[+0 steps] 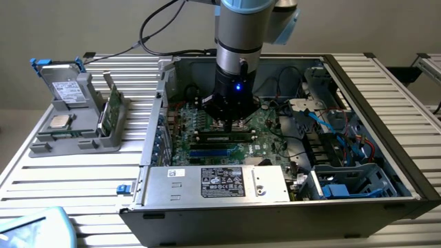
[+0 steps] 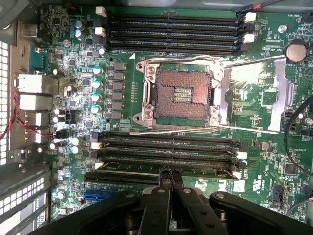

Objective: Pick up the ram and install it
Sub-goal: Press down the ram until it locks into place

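The ram (image 1: 222, 137) is a long green stick with black chips and a pale label. It lies along a memory slot on the motherboard (image 1: 269, 129) inside the open computer case. My gripper (image 1: 233, 124) hangs straight down over its middle with the fingertips pressed together. In the wrist view, the shut gripper (image 2: 170, 172) sits right at the top edge of the ram (image 2: 205, 170), which runs crosswise under the black fingers (image 2: 159, 198). I cannot tell whether the tips touch it. Nothing is held between the fingers.
The open processor socket (image 2: 180, 93) lies just beyond the slots. A silver power supply (image 1: 214, 183) lines the case's near wall, and cables (image 1: 331, 129) crowd the exterior view's right. Outside the case, a grey holder (image 1: 76, 139) carries a drive (image 1: 67, 90), a processor chip (image 1: 61, 122) and another green stick (image 1: 111, 111).
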{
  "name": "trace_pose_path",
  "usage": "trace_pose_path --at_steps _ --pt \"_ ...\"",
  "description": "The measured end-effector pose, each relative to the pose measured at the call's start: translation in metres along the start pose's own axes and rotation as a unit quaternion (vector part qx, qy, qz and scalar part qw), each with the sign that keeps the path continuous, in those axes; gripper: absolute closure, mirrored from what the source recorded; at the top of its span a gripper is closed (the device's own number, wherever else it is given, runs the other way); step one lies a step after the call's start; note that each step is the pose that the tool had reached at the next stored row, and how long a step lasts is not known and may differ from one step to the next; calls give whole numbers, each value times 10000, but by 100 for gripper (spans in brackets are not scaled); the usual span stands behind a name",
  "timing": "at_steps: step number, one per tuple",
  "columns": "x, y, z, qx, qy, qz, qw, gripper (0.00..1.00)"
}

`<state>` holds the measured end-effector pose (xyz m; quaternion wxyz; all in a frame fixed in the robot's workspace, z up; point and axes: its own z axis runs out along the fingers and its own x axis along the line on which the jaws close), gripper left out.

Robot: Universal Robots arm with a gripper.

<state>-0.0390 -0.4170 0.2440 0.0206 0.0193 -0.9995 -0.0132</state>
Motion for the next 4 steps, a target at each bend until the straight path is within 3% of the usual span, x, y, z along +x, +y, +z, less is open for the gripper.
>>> trace_pose_path --at_steps 4 --pt "0 0 0 -1 -1 7 10000 89"
